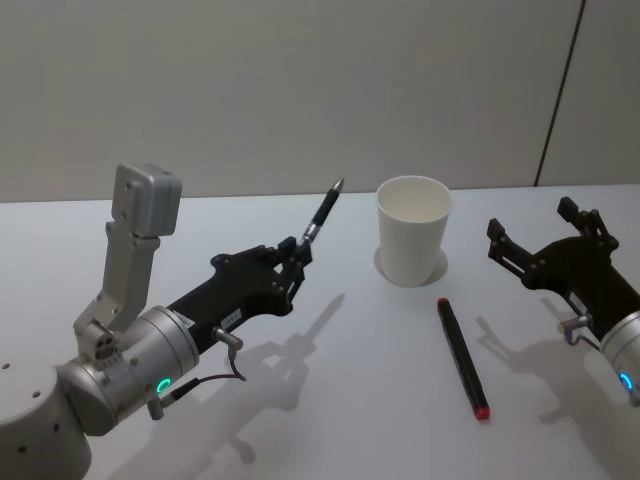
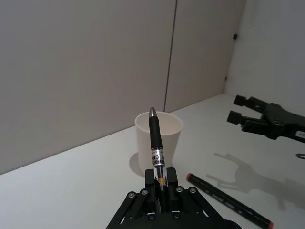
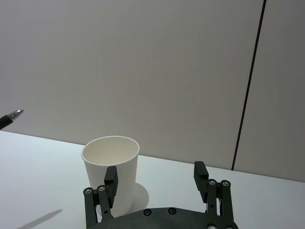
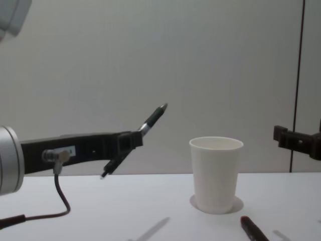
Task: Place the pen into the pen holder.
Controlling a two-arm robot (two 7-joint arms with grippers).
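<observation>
My left gripper (image 1: 297,262) is shut on a black pen (image 1: 322,215) and holds it above the table, tilted with its silver tip up and toward the pen holder (image 1: 413,232). That white paper cup stands upright at the table's centre back, to the right of the pen. The left wrist view has the pen (image 2: 156,148) rising from the left gripper (image 2: 162,183) in front of the pen holder (image 2: 174,138). In the chest view the pen (image 4: 150,120) is left of the pen holder (image 4: 215,173) with only its upper part above the cup's rim. My right gripper (image 1: 533,220) hovers open to the cup's right, holding nothing.
A black marker with a red end (image 1: 463,357) lies on the white table in front of the cup, between the two arms. It also lies beside the cup in the left wrist view, marker (image 2: 228,202). A plain wall runs behind the table.
</observation>
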